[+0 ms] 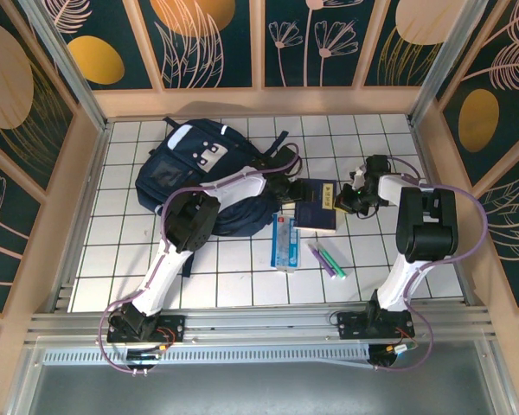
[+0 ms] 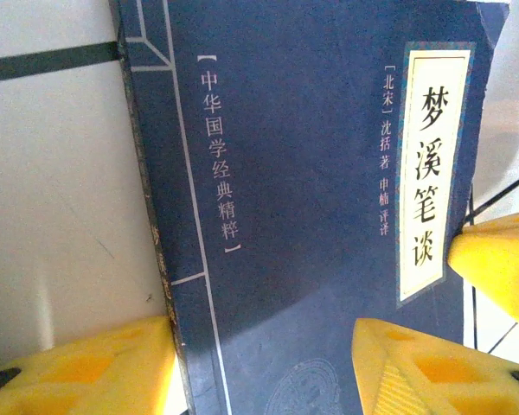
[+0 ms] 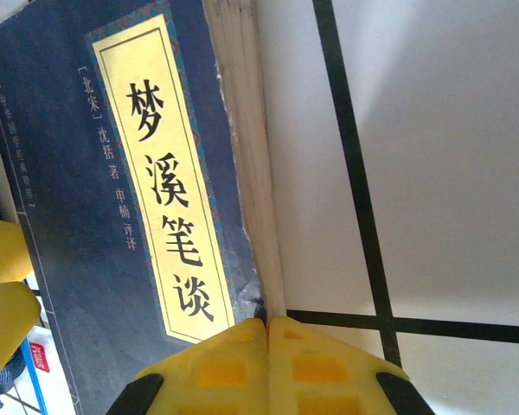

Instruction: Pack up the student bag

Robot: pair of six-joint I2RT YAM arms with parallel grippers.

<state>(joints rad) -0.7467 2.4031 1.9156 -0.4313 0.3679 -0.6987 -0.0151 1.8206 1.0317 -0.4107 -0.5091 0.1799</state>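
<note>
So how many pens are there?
2: a purple pen and a green pen, lying side by side on the table, just right of the packet. More could be hidden in the bag.

I see the white gridded desk [image 1: 121,259] carrying the student bag [image 1: 186,169], a dark-blue book [image 1: 317,207], a blue-white packet [image 1: 285,244] and two pens [image 1: 330,260].

The student bag [image 1: 199,169] lies at the far left of the table [image 1: 242,285], and the book [image 1: 316,207] lies flat just right of it. The left gripper [image 1: 287,188] is at the book's left edge and the right gripper [image 1: 346,201] at its right edge. In front, a flat packet [image 1: 285,245] lies beside the book's near left corner, with 2 pens [image 1: 327,259] right of it.
</note>
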